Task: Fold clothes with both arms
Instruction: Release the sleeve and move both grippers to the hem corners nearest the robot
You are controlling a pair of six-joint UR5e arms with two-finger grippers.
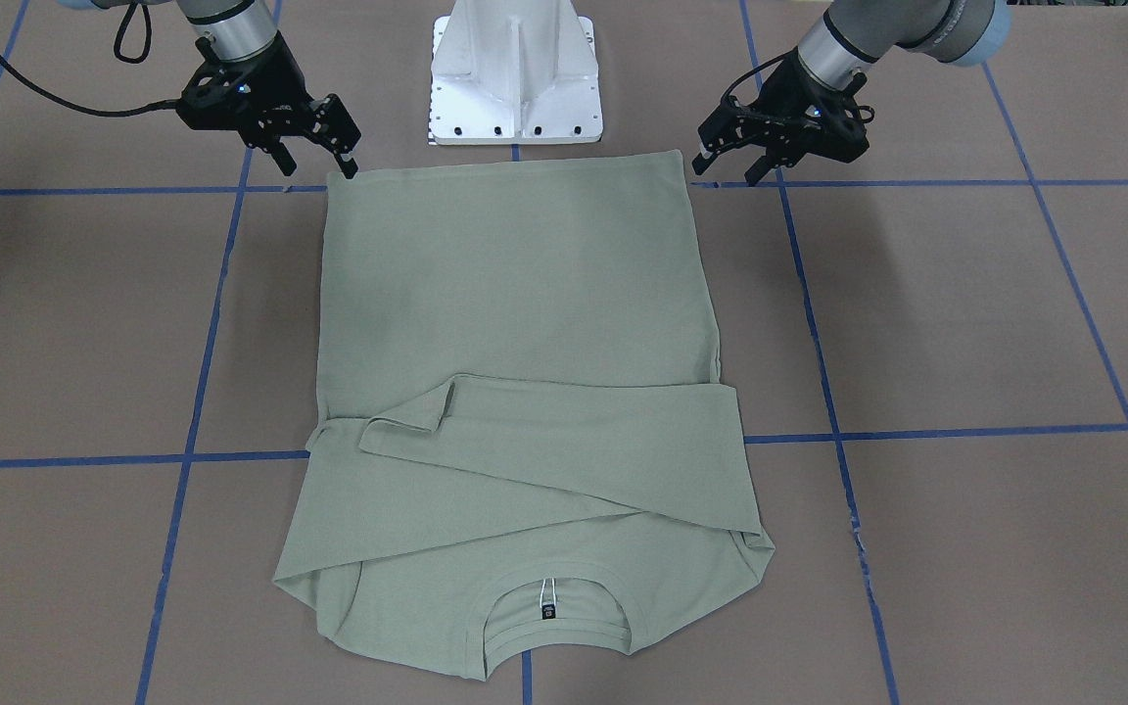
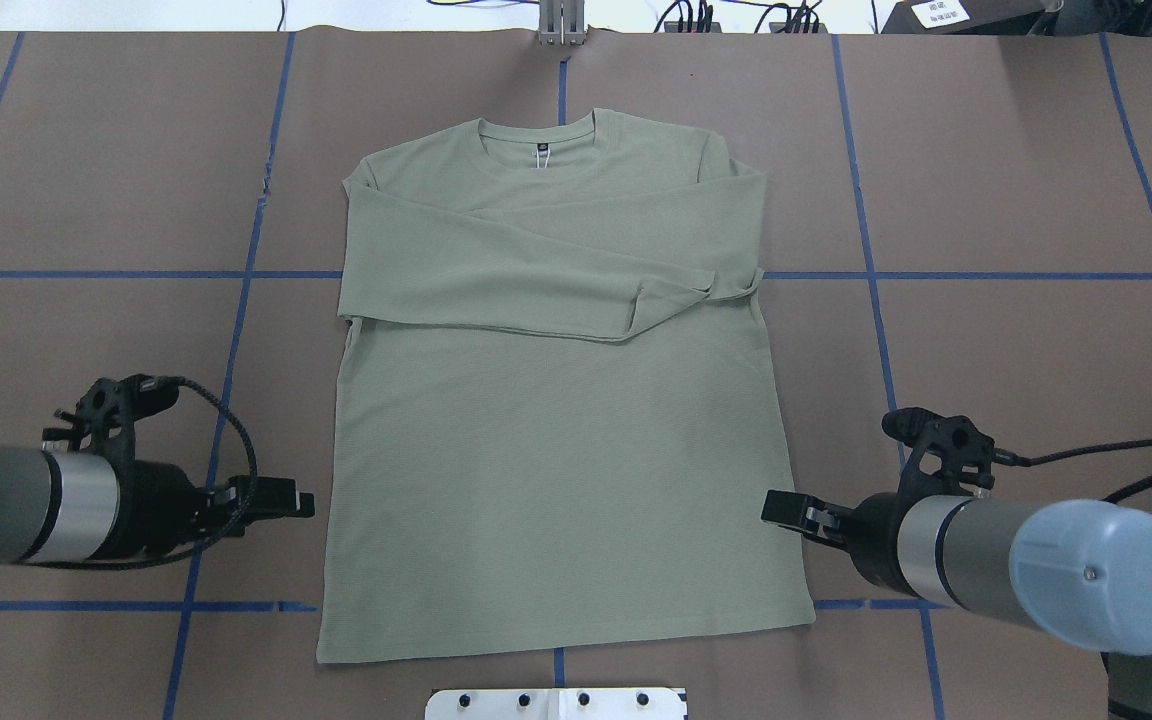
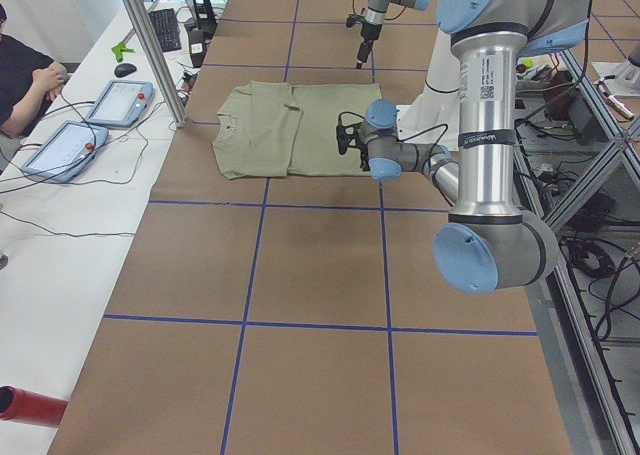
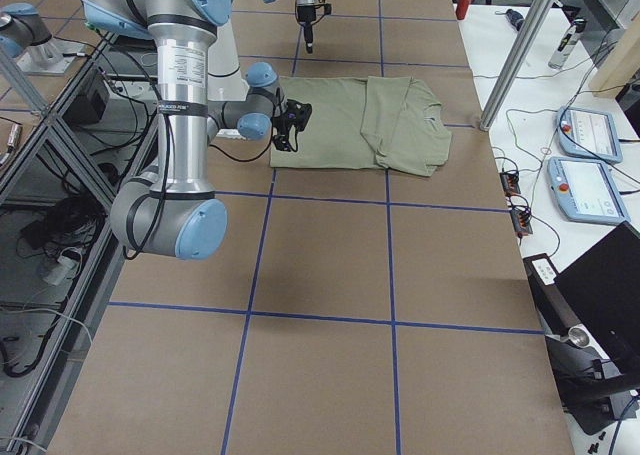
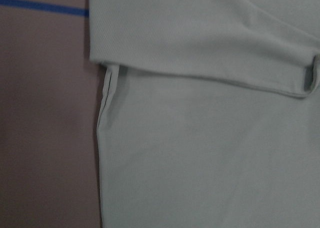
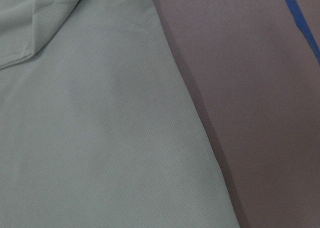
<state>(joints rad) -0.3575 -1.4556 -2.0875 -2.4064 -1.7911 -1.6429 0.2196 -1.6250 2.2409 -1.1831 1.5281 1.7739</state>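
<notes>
The pale green long-sleeved shirt (image 1: 515, 294) lies flat on the brown table, both sleeves folded across its chest (image 2: 536, 270), neckline and black label (image 2: 541, 146) at the far side from the robot. My left gripper (image 2: 291, 500) hovers just outside the shirt's left edge near the hem, open and holding nothing (image 1: 726, 173). Opposite it, the right gripper (image 2: 781, 508) sits at the right edge near the hem corner (image 1: 316, 164), also open and empty. Each wrist view shows only shirt fabric (image 5: 210, 163) (image 6: 90, 138) and bare table, no fingers.
The white base pedestal (image 1: 515, 78) stands just behind the hem. Blue tape lines (image 2: 866, 275) grid the brown table. A person sits at the side bench with two tablets (image 3: 90, 125). An upright metal post (image 3: 150, 45) stands near the neckline end.
</notes>
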